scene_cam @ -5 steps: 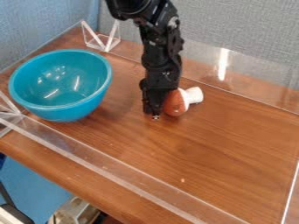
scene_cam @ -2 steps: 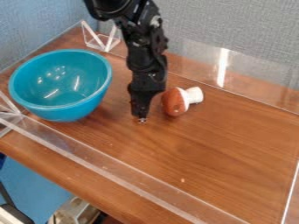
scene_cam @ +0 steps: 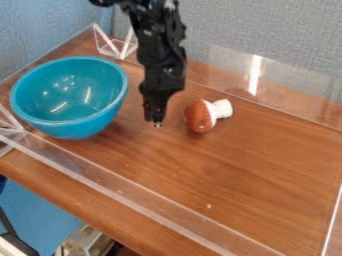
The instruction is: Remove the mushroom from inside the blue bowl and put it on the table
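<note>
Presently catalogued, largest first: table (scene_cam: pixel 254 165), brown wood-grain top, edged all round with low clear walls (scene_cam: pixel 287 75); small clear triangular bracket (scene_cam: pixel 118 42) standing at far left corner. Blue bowl (scene_cam: pixel 54 118), round, deep, glossy turquoise, upright at left end of table, close to left wall, nothing seen inside but light reflections. Black arm (scene_cam: pixel 158 35), coming down from top edge, pointing steeply downward between bowl and mushroom. Gripper (scene_cam: pixel 154 120), narrow black tip, fingers drawn together with nothing between them, hanging just over the wood, right of bowl's rim and left of mushroom, touching neither. Mushroom (scene_cam: pixel 203 113), small, reddish-brown rounded cap with short cream stem, lying on its side on bare table, cap toward gripper, stem pointing right and away; well outside bowl, just beside gripper tip, nearer table's far wall than near one.
</note>
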`<move>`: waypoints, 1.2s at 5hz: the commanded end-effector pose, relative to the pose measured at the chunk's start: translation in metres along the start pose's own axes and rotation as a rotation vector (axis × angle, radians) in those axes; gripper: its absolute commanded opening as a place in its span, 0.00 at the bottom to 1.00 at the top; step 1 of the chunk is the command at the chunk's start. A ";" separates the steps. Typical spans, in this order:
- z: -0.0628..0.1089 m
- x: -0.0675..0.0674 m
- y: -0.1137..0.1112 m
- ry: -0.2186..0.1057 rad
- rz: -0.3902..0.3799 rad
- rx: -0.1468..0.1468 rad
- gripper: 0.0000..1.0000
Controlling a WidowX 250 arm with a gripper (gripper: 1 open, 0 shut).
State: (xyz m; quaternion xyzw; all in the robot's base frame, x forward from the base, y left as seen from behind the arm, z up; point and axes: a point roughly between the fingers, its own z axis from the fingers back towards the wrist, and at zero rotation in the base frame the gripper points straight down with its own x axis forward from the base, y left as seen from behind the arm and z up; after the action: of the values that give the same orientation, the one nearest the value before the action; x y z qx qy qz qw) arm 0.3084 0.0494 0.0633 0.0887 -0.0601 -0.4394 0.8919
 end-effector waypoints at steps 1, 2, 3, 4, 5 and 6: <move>0.036 0.003 0.013 -0.046 0.032 0.065 0.00; 0.046 0.002 0.018 -0.059 0.038 0.070 0.00; 0.040 0.017 0.026 -0.076 0.019 0.067 1.00; 0.018 0.033 0.031 -0.097 -0.066 0.056 1.00; 0.000 0.043 0.031 -0.113 -0.143 0.046 1.00; -0.018 0.043 0.036 -0.110 -0.163 0.040 1.00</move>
State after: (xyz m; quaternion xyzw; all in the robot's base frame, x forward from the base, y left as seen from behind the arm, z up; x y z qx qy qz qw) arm 0.3538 0.0348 0.0357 0.0659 -0.0855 -0.5163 0.8496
